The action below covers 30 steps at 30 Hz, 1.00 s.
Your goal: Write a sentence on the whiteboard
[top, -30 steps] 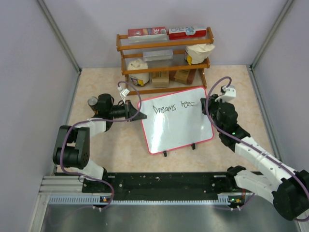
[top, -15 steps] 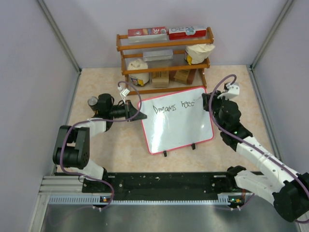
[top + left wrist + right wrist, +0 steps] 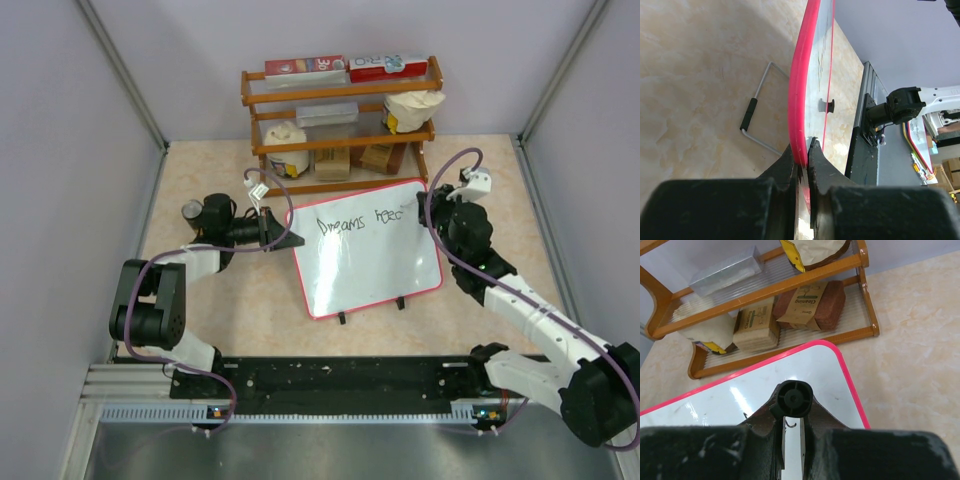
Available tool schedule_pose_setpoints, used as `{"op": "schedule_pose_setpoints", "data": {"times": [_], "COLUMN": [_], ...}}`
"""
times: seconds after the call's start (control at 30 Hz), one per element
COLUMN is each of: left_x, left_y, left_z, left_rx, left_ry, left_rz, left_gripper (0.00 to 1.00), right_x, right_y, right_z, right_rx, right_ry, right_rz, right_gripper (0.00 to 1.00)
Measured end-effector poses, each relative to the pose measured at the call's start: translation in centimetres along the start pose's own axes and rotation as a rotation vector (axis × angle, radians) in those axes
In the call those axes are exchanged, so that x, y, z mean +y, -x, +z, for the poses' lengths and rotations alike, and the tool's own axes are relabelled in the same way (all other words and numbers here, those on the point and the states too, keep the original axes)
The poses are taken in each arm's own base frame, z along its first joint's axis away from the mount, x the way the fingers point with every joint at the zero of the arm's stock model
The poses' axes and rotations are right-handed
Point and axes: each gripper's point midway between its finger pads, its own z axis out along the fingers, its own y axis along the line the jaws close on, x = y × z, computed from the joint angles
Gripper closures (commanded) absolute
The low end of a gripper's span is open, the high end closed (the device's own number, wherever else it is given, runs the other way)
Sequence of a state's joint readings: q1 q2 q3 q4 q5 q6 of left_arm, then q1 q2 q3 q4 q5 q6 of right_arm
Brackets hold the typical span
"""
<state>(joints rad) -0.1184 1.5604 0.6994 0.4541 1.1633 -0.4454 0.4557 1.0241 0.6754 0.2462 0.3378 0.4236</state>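
The whiteboard [image 3: 368, 268], white with a thin red frame, stands tilted on the table's middle. Black handwritten lettering [image 3: 355, 222], the sentence's start, runs along its far edge. My left gripper [image 3: 291, 240] is shut on the board's red left edge [image 3: 801, 90], which shows pinched between the fingertips in the left wrist view. My right gripper [image 3: 427, 212] hovers at the board's far right corner, shut on a black marker [image 3: 791, 398]. In the right wrist view the marker's butt end faces the camera above the white panel [image 3: 730, 397]; its tip is hidden.
A wooden shelf [image 3: 340, 120] with boxes, bags and a silver packet stands just behind the board. A bent wire stand with a black grip [image 3: 749, 114] lies on the table under the board. Two black tabs [image 3: 341, 318] sit at the board's near edge. The arms' base rail [image 3: 340, 378] runs along the front.
My right gripper with the marker has shifted slightly at the board's far right corner, and the last word's strokes look a little different. The left arm and board have not moved.
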Motion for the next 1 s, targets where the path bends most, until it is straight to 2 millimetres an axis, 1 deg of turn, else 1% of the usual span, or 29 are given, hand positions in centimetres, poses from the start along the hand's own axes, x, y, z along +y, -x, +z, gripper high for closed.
{"op": "schedule_pose_setpoints", "data": {"times": [0.47,0.73,1.0], "left_x": [0.0,0.1,0.1], "left_y": [0.0,0.0,0.0], "left_z": [0.0,0.0,0.0], "left_rx": [0.000,0.000,0.000], "left_ry": [0.000,0.004,0.005], "left_rz": [0.000,-0.004,-0.006], "left_gripper": [1.00,1.00,1.00], "right_x": [0.0,-0.3,-0.6], "right_y": [-0.3,-1.4,-1.8], "right_z": [-0.1,-0.8,-1.2], "right_rx": [0.012,0.032,0.039], "right_ry": [0.007,0.016,0.018], "right_rz": [-0.002,0.007,0.010], "right_gripper": [1.00,1.00,1.00]}}
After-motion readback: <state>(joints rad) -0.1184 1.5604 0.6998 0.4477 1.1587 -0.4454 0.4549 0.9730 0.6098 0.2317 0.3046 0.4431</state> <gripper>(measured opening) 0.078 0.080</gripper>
